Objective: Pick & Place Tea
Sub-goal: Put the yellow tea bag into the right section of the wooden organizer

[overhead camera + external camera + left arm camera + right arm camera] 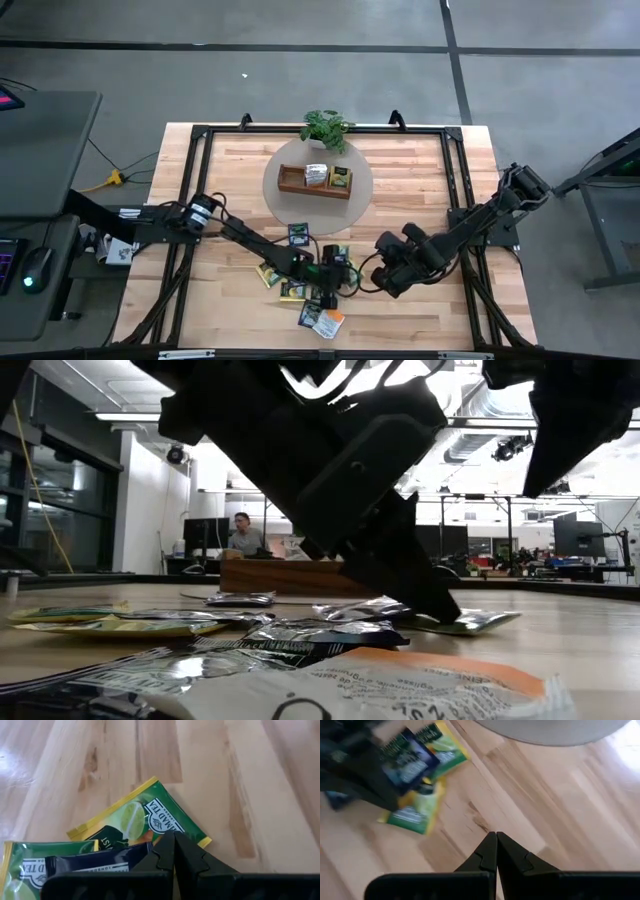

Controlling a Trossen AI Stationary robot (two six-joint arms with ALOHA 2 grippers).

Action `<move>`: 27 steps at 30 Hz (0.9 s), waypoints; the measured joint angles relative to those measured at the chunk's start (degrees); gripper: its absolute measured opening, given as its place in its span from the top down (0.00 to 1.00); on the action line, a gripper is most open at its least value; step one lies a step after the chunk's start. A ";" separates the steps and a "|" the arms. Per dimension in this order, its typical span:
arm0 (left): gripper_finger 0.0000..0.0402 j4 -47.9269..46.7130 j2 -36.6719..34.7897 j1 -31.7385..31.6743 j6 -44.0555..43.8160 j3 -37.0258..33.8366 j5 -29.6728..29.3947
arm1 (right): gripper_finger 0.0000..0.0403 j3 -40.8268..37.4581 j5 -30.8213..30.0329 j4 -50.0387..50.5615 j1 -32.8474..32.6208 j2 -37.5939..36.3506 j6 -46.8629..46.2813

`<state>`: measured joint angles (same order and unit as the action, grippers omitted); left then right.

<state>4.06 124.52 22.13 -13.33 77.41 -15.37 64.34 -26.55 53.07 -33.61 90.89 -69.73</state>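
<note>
Several tea sachets lie flat in a loose pile [300,290] at the table's near middle, in yellow-green, dark blue, white and orange. My left gripper [328,274] is down among them, shut, its tips [174,836] at a yellow-green lime sachet [142,812], with a dark blue sachet [95,862] beside the fingers. My right gripper [380,276] hangs shut [496,836] over bare wood just right of the pile. The wooden tray [292,187] farther back holds two sachets [328,176]. My left gripper comes down slanting from the table's left. Its shut fingertips [447,610] rest on the yellow-green sachet [480,622] near that sachet's near edge. The sachet lies flat on the table. Whether any of it is caught between the fingers cannot be told.
The tray sits on a round grey mat [362,192] at the far middle, with a small potted plant [326,128] behind it. A black frame [455,180] runs around the tabletop. Bare wood [420,170] lies right of the mat. A person [243,532] sits at a desk beyond the table.
</note>
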 joint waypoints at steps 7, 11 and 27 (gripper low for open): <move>1.00 -3.93 -0.08 0.00 1.67 0.07 0.34 | 1.00 -6.52 3.43 -18.44 0.58 0.00 1.05; 1.00 -5.63 -0.02 -0.04 4.41 0.04 1.75 | 0.98 -11.98 5.02 -26.50 2.19 0.02 0.13; 1.00 -9.76 -0.08 -0.04 15.85 -0.13 6.70 | 0.45 -25.00 20.07 -54.91 14.47 0.04 1.57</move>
<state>-5.70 124.44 22.09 2.51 77.28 -8.68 39.34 -6.48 -1.84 -19.14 90.94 -68.16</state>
